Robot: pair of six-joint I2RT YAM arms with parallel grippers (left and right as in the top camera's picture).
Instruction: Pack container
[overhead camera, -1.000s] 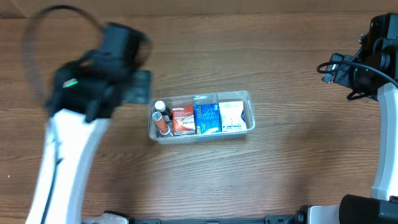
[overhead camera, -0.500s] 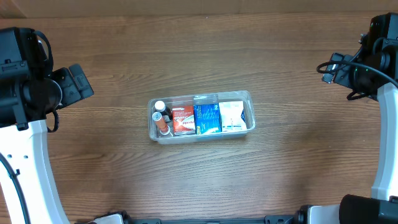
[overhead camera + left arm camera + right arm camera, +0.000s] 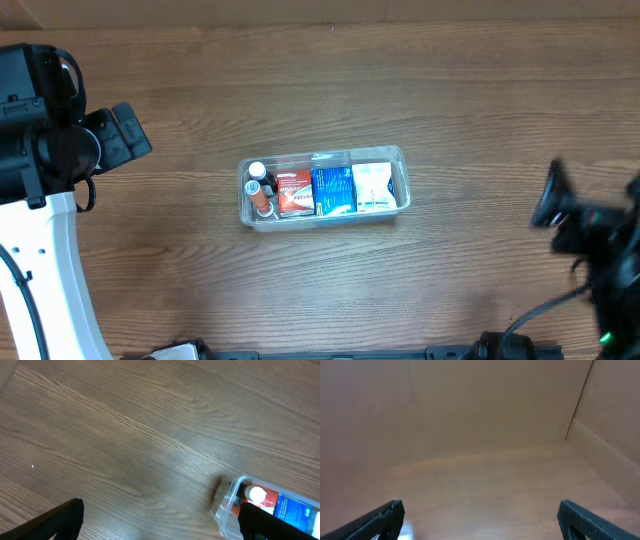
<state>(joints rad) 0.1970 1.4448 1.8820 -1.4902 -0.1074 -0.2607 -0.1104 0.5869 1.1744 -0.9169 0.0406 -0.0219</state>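
Note:
The clear plastic container [image 3: 404,188] lies in the middle of the table. It holds small bottles [image 3: 258,172] at its left end, then a red box [image 3: 295,193], a blue box [image 3: 333,190] and a white box [image 3: 373,187]. My left gripper [image 3: 127,134] is open and empty, well to the left of the container. In the left wrist view [image 3: 162,522] the container's left end [image 3: 226,505] shows at the lower right. My right gripper [image 3: 553,203] is blurred at the lower right, away from the container. It is open and empty in the right wrist view [image 3: 480,517].
The wooden table [image 3: 330,80] surrounds the container on all sides. A brown cardboard wall [image 3: 470,405] fills the upper half of the right wrist view, with a corner seam at the right.
My left arm swung away from the container to the far left, then stayed still. My right arm has risen and moved from the upper right to the lower right of the overhead view and is blurred with motion.

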